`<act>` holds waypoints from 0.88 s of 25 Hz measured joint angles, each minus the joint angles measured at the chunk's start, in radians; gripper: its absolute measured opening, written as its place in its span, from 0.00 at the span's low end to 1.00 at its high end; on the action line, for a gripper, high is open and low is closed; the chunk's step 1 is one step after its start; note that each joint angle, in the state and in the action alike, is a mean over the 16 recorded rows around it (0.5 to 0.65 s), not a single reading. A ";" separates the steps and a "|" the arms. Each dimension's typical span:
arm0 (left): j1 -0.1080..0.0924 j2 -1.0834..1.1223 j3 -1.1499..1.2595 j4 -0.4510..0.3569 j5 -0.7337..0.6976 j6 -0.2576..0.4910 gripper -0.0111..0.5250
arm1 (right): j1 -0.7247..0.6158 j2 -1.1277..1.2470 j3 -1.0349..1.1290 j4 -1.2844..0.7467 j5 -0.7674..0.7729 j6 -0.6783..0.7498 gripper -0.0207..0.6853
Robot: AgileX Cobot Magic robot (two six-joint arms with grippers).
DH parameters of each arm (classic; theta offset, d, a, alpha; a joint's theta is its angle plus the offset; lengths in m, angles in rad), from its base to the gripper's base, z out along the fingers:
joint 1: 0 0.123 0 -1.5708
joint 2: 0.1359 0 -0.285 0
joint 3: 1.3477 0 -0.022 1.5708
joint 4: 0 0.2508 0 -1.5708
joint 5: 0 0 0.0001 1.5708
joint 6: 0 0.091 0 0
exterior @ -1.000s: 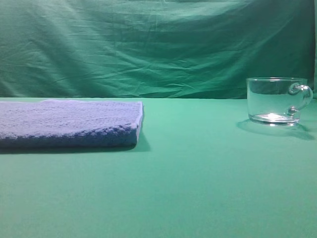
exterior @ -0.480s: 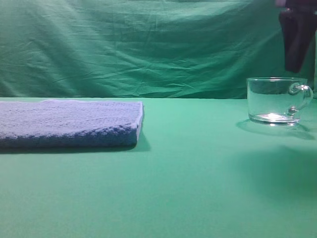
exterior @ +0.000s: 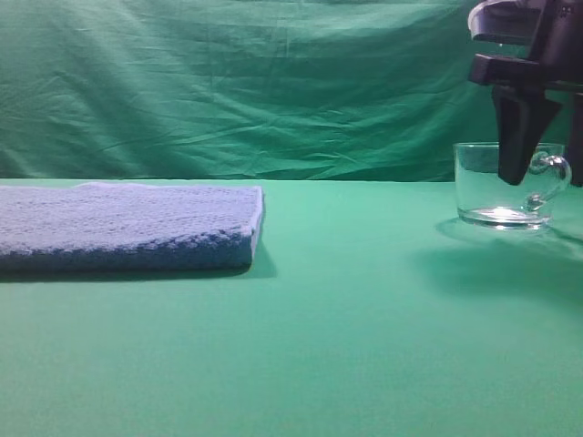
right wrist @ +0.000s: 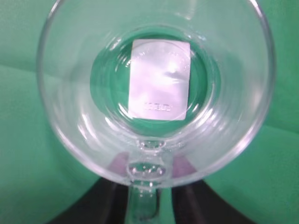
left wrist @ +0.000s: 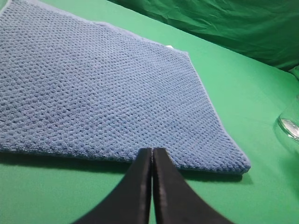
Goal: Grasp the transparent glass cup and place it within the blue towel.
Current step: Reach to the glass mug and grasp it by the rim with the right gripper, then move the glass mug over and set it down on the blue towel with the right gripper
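The transparent glass cup [exterior: 492, 187] stands upright on the green table at the far right, its loop handle [exterior: 552, 171] turned to the right. My right gripper [exterior: 547, 157] has come down from above over that handle. In the right wrist view the cup [right wrist: 154, 70] fills the frame and the handle [right wrist: 145, 196] sits between the two dark fingers [right wrist: 100, 200], with green showing beside the right one; the jaws are open. The blue towel [exterior: 127, 228] lies flat at the left. My left gripper [left wrist: 152, 152] is shut and empty, just before the towel's [left wrist: 93, 93] near edge.
A green cloth backdrop [exterior: 273, 82] hangs behind the table. The green tabletop [exterior: 355, 300] stretches between towel and cup. The cup's edge [left wrist: 290, 123] shows at the right of the left wrist view.
The right gripper has dropped from out of view down to the cup's rim and handle. Towel, cup and left gripper have not moved.
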 joint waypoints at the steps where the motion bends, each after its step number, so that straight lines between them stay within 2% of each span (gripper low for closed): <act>1: 0.000 0.000 0.000 0.000 0.000 0.000 0.02 | 0.001 0.001 -0.002 0.000 -0.002 -0.003 0.28; 6: 0.000 0.000 0.000 0.000 0.000 0.000 0.02 | 0.026 -0.008 -0.036 0.000 0.001 -0.019 0.18; 13: 0.000 0.000 0.000 0.000 0.000 0.000 0.02 | 0.145 -0.023 -0.168 0.001 0.030 -0.023 0.18; 22: 0.000 0.000 0.000 0.000 0.000 0.000 0.02 | 0.403 0.069 -0.407 0.007 0.036 -0.025 0.18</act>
